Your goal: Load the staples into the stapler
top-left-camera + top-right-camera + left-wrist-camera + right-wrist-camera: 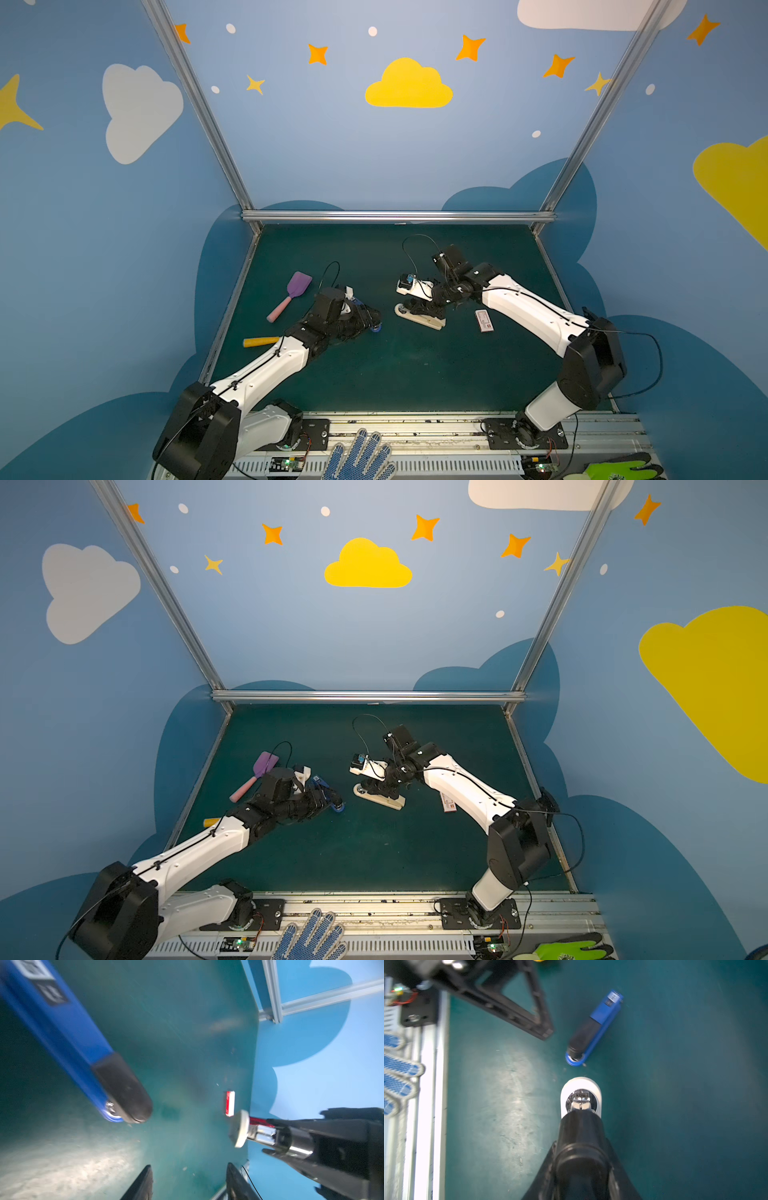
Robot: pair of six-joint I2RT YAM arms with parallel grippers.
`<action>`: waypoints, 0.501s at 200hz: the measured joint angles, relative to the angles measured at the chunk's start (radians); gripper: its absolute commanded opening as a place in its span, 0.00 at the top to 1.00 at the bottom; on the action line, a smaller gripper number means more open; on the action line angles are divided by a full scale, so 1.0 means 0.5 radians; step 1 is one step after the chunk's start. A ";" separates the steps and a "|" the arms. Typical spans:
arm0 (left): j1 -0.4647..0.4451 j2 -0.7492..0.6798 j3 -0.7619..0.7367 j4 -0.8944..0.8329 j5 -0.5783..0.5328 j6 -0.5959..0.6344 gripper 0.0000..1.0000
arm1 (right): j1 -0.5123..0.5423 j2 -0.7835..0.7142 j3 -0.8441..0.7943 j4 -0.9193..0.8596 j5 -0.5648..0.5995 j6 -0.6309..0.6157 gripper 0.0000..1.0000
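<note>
Two staplers lie on the green mat. My right gripper (420, 309) is shut on the black top arm (581, 1136) of the white stapler (419, 320), whose white base and metal nose (581, 1097) stick out past the fingers. The blue stapler (332, 801) with its black top lies beside my left gripper (372, 322), long and close in the left wrist view (72, 1032). The left gripper (189, 1180) is open, with only bare mat between its fingers. The staples, a small white box with a red mark (484, 321), lie flat to the right of the white stapler.
A purple spatula with a pink handle (291, 295) and a yellow cylinder (259, 341) lie at the left of the mat. A blue-dotted glove (361, 457) and a green glove (615, 467) rest on the front rail. Aluminium frame bars (399, 216) border the mat.
</note>
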 measured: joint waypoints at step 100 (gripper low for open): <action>-0.060 0.111 0.077 0.169 0.336 -0.025 0.43 | 0.008 -0.176 -0.134 0.187 -0.197 -0.121 1.00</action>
